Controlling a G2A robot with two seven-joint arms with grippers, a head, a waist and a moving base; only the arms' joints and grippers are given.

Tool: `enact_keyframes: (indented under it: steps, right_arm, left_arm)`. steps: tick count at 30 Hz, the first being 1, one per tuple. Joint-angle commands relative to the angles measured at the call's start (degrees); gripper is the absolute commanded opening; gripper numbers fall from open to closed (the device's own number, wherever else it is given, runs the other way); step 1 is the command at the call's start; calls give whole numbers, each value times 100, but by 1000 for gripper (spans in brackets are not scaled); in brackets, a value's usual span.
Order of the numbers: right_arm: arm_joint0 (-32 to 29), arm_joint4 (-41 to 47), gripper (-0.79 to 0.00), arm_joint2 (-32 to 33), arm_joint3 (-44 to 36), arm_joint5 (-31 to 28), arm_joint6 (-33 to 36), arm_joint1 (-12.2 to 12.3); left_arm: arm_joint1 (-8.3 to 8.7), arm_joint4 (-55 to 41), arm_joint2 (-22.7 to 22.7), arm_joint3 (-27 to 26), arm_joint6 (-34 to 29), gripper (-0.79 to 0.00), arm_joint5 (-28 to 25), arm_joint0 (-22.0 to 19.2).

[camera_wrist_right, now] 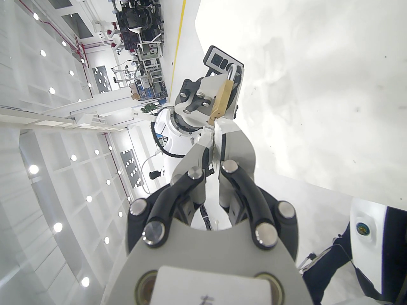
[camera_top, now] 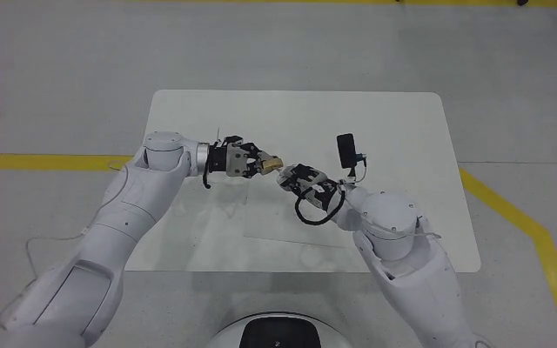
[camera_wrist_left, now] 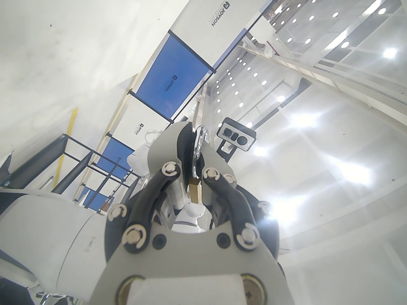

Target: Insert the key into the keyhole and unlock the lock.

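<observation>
- The left end effector (camera_top: pixel 259 163) is gripping the lock (camera_top: pixel 272 163), with its fingers (camera_wrist_left: pixel 165 153) clamped on the brass body (camera_wrist_left: pixel 195 192).
- The lock (camera_wrist_right: pixel 223 98) is hanging in the air above the middle of the table (camera_top: pixel 392 117), not touching it. Its shackle (camera_wrist_right: pixel 232 70) is pointing toward the far side of the table, and its lower end is facing the right arm.
- The right end effector (camera_top: pixel 291 177) is sitting just beside the lock, on the side away from the left arm. Its fingers (camera_wrist_right: pixel 237 147) are pressing together on the key (camera_wrist_right: pixel 213 139).
- The key is pointing at the lock, and its tip is meeting the lock's lower end. Whether it is sitting inside the keyhole cannot be told.
- Both end effectors are facing each other across the lock, almost touching.
</observation>
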Motion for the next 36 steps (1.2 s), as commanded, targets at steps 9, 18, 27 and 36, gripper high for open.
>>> enact_keyframes:
  steps: [9,18,27,36]
  right_arm:
    - [20,-143,-785,-187,-53,133,-298,-23]
    - [-6,-241,-785,-326,-144,100,-611,-64]
    - [-87,-77,-785,-269,-204,-50,-578,-74]
    - [-165,-181,-785,-264,-186,-176,-854,-87]
  left_arm:
    - [-13,-13,-15,8,-12,-785,-18,5]
    - [-20,-30,-51,6,-3,-785,-69,3]
    - [-19,-123,-124,24,47,-785,-144,-3]
    - [-25,-191,-228,-353,718,-785,-409,248]
